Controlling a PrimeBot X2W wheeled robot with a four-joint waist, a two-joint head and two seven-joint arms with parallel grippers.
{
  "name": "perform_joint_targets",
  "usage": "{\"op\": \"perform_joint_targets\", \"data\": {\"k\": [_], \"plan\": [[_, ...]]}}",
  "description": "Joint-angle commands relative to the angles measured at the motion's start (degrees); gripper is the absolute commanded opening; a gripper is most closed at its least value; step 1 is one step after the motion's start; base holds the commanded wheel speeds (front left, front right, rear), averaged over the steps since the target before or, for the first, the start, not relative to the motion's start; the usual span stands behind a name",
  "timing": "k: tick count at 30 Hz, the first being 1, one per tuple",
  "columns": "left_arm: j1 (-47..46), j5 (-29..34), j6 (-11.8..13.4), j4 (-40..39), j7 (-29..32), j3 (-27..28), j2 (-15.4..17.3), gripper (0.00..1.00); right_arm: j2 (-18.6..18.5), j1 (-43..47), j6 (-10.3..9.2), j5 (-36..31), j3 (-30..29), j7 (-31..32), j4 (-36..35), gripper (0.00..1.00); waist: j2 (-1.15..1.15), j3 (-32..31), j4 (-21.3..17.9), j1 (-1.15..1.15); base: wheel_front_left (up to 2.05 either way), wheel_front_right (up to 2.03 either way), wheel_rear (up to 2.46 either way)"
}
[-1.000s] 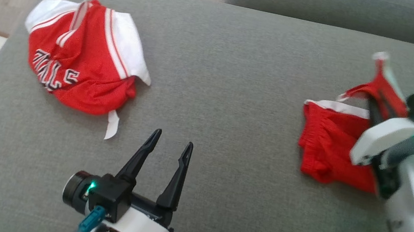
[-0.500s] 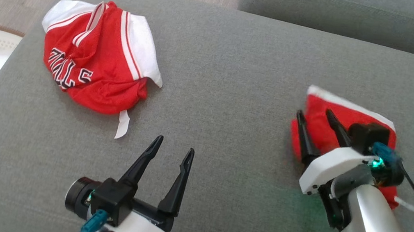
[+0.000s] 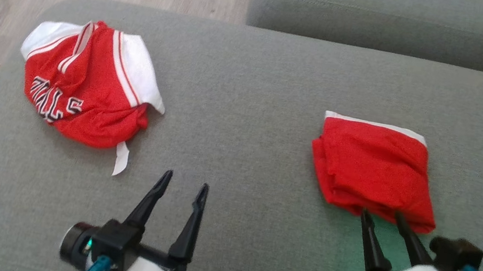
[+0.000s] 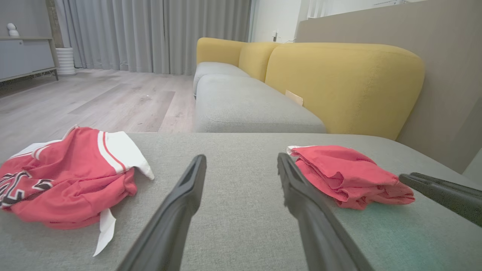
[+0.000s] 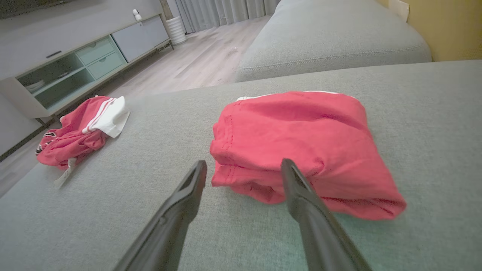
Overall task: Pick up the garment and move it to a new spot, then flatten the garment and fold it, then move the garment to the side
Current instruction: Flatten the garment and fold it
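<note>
**Ana:** From the head, where is the folded red garment [image 3: 374,168]?

**Ben:** On the grey cushion [image 3: 249,83], out at 3 o'clock. The right gripper [image 3: 381,215] has its jaws apart and holds nothing. Its tips are right by the near edge. The left gripper [image 3: 184,180] is apart and empty too.

**Ana:** Which way does it point?

**Ben:** The white band faces 12 o'clock. It looks nearly square, maybe a bit longer from 9 to 3.

**Ana:** And the left wrist?

**Ben:** The garment sits at 3 o'clock, and the crumpled jersey [image 4: 67,177] at 9.

**Ana:** The right wrist?

**Ben:** The thick folded edge is at 6 o'clock. The robot should probably back off toward 6 with its jaws wide, so no tip snags the fold.
</note>
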Motion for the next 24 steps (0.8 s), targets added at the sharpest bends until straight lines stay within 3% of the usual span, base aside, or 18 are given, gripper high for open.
{"op": "perform_joint_targets", "data": {"k": [1, 5, 10, 16, 24], "plan": [[-0.6, 0.6, -0.3, -1.8, -0.3, 2.2, 0.0, 1.0, -0.4, -1.4, -0.05, 0.6, 1.0, -0.2, -2.8, 1.0, 0.0, -0.9, -0.9, 0.0, 0.0, 0.0, 0.0], [1.9, 0.7, 0.5, -2.0, -0.3, 4.6, 0.0, 1.0, -2.1, 1.4, -0.05, 1.4, 2.4, -2.9, -4.5, 1.0, 0.0, -3.0, -3.1, 0.0, 0.0, 0.0, 0.0], [4.8, 1.4, 1.1, -2.8, -0.3, 8.2, 0.2, 1.0, -5.1, 1.0, -0.05, 1.3, 3.3, -9.8, -1.7, 1.0, 0.0, -4.9, -5.4, 0.0, 0.0, 0.0, 0.0], [8.2, 1.6, 0.7, -4.0, -0.3, 12.6, 0.6, 1.0, -5.3, -1.0, -0.05, 1.6, 3.4, -17.1, 4.9, 1.0, 0.0, -6.8, -7.5, 0.0, 0.0, 0.0, 0.0], [11.3, 1.4, 0.4, -4.5, -0.3, 17.0, 0.3, 1.0, -4.7, -2.7, -0.05, -2.0, 3.8, -19.3, 9.9, 1.0, 0.0, -8.6, -8.7, 0.0, 0.0, 0.0, 0.0]]}}
